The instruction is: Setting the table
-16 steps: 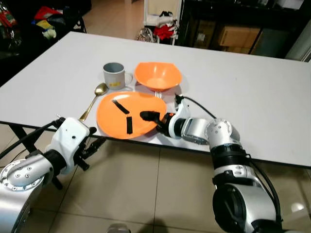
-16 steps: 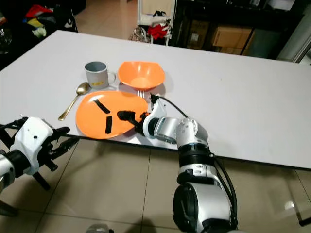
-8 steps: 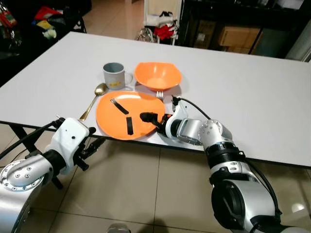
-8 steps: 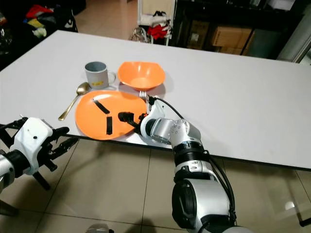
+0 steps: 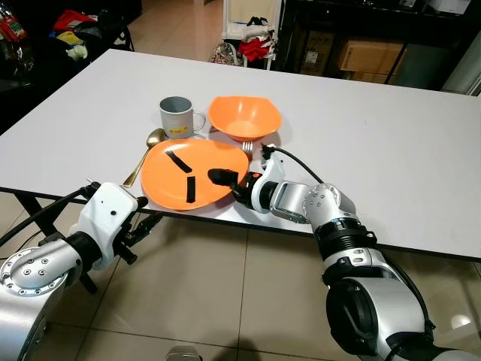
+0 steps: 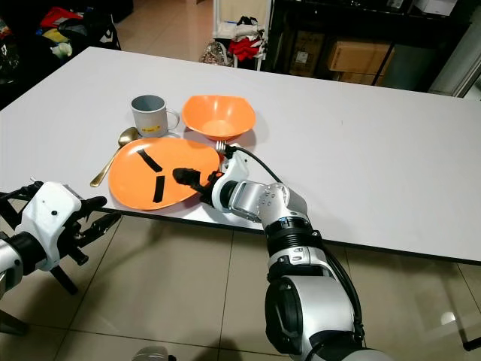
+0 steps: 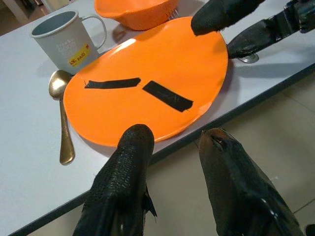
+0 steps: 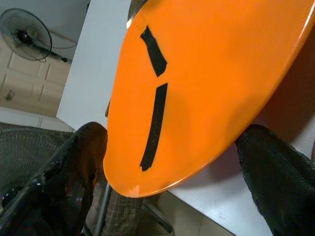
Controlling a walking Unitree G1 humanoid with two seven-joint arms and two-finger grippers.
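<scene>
**Orange plate gripped at the near edge of a white worktop**

White worktop (image 5: 391,143), matt and wide, on dark folding legs at its near left corner. Beige tiled floor (image 5: 225,301) below. Beyond the far edge: a white rack with red and dark cloth (image 5: 252,30), dark shelving with cardboard boxes (image 5: 361,53), a heap of coloured things (image 5: 64,26) at far left. A standing fan (image 8: 29,34) against a pale wall, seen from the right wrist.

Orange plate (image 5: 195,174) flat near the worktop's front edge, two strips of black tape (image 7: 162,95) across its face. Right gripper (image 5: 229,183) at the plate's right rim, one finger (image 5: 219,176) over the top, the other underneath, closed on the rim as far as the wrist view allows; the lower finger partly hidden. Fork (image 5: 246,147) along the plate's right side, prongs toward the orange bowl (image 5: 244,116), mostly covered by the arm.

Grey mug (image 5: 179,116) with a yellow label, left of the bowl, handle toward it. Gold spoon (image 5: 146,154) beside the plate's left rim, bowl end near the mug, handle running toward the front edge.

Left gripper (image 7: 177,182) in front of the worktop edge, over the floor, fingers (image 7: 125,177) parted with nothing between them.
</scene>
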